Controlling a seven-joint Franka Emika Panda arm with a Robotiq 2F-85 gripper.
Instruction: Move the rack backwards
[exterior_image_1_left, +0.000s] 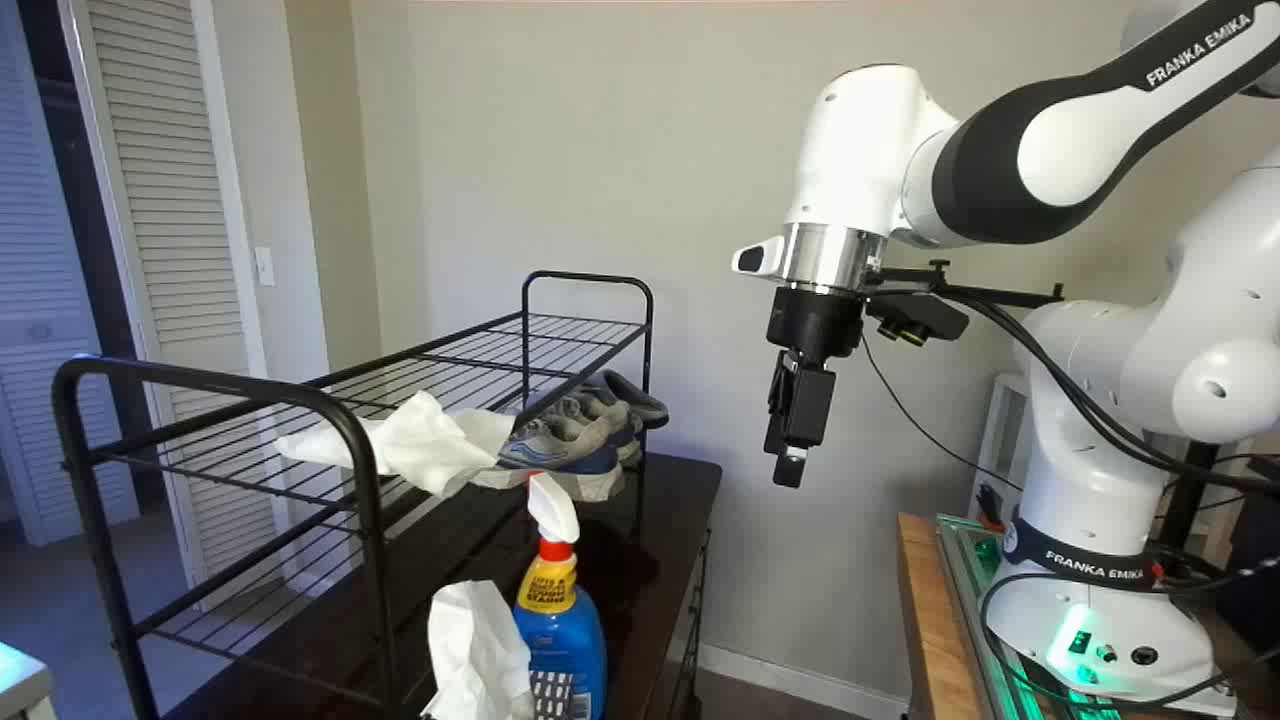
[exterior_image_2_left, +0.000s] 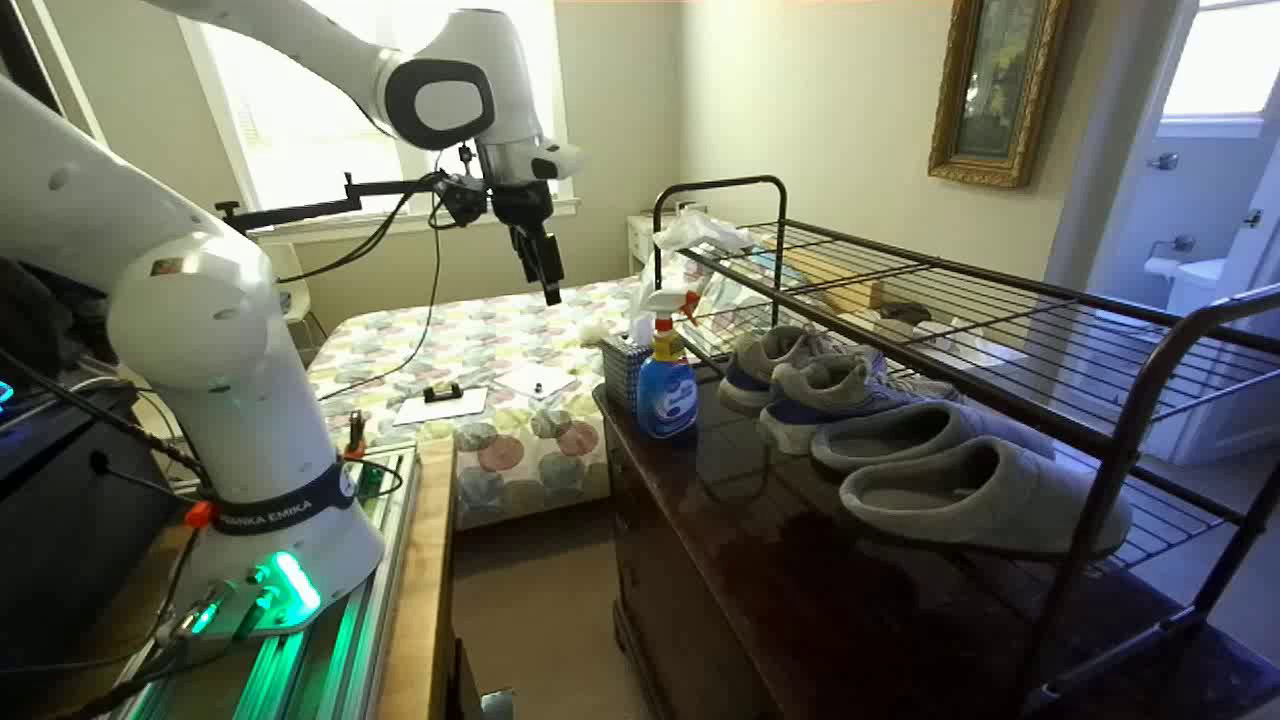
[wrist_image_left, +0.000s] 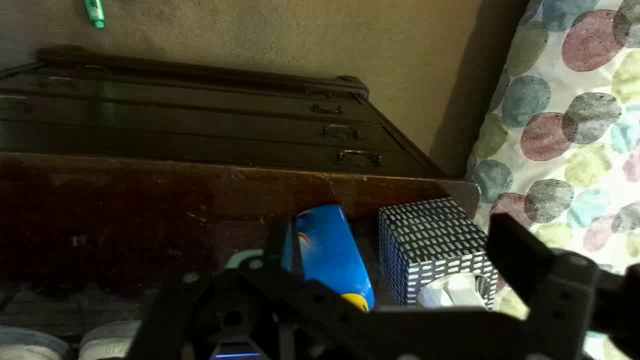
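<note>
I held my gripper (exterior_image_1_left: 788, 468) in the air in front of the dresser (exterior_image_2_left: 760, 550), fingers (wrist_image_left: 520, 250) well apart. The black wire rack (exterior_image_2_left: 900, 352) stood on the dresser top, a blue spray bottle (exterior_image_2_left: 667, 398) near the dresser's front edge.

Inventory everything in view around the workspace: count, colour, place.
Rack: 1, black, on dresser
Dresser: 1, dark brown, under rack
Sneakers: 2, grey and blue, below upper shelf
Slippers: 2, grey, beside sneakers
Spray bottle: 1, blue, on dresser
Tissue box: 1, black and white, beside bottle
Crumpled sheet: count unclear, white, upper shelf
Bed: 1, multicoloured, near dresser
Flat sheets: 2, white, on bed
Arm: 1, white and black, on bench
Jaws: 1 pair, black, open, off rack
</note>
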